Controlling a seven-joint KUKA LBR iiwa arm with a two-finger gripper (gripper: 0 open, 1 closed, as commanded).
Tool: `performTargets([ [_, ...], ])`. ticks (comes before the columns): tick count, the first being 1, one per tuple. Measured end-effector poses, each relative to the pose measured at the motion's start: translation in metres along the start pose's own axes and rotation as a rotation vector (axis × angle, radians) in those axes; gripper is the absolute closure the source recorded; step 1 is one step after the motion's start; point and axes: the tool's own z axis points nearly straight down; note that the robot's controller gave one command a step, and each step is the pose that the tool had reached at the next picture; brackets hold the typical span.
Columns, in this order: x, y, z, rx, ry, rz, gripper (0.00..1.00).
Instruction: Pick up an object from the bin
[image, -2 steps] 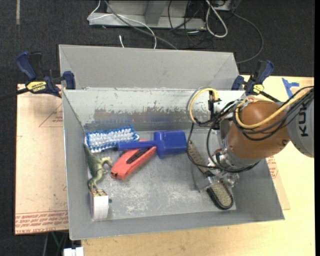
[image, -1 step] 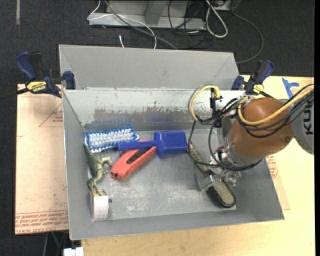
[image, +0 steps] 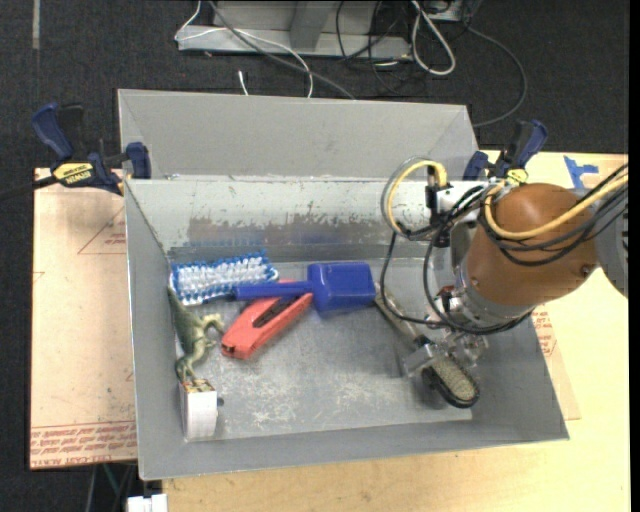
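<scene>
Orange wrist cover (image: 525, 240) over dark oval object (image: 453, 383), front-right of bin (image: 320, 410) — object just under jaws — grip state unreadable.

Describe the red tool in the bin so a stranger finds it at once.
Look in the view's left half of the grey bin, just in front of the blue brush lying along the back. The red tool lies slanted there, its lower end toward the green toy figure. It is the only red thing there.
</scene>
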Motion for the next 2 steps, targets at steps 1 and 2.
performTargets([
  [1,-0.001,0.0,-0.027,-0.001,-0.002,0.002,1.0],
  [2,-0.001,-0.001,-0.05,0.001,-0.002,0.004,1.0],
])
